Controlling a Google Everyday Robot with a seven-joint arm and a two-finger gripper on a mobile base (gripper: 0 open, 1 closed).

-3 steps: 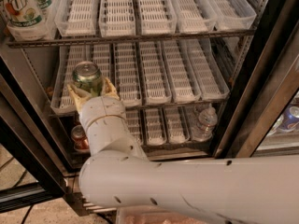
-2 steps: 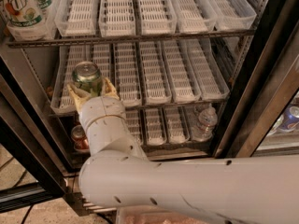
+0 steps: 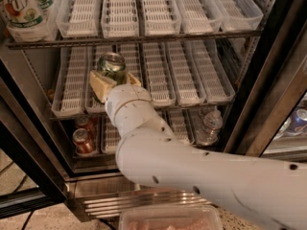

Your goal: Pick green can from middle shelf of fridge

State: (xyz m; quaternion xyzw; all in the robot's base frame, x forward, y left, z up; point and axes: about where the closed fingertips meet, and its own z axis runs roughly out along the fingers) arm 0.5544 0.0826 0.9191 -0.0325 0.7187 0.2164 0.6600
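Note:
The green can (image 3: 112, 67), with a silver top rim, stands between my gripper's two tan fingers (image 3: 100, 85) over the left lanes of the middle shelf (image 3: 192, 87) of the fridge (image 3: 268, 90). My gripper (image 3: 116, 79) is shut on the can from the front, at the shelf's front edge. My white arm (image 3: 192, 166) reaches in from the lower right and hides the can's lower part and some of the shelf's front.
A large 7UP bottle (image 3: 21, 11) stands at the top shelf's left. Red cans (image 3: 84, 140) and a clear plastic bottle (image 3: 209, 127) sit on the bottom shelf. The dark door edge (image 3: 29, 147) is at the left. A clear tub (image 3: 170, 219) lies below.
My gripper and the green can have moved together to the right and slightly up. The shelves and other items have not moved.

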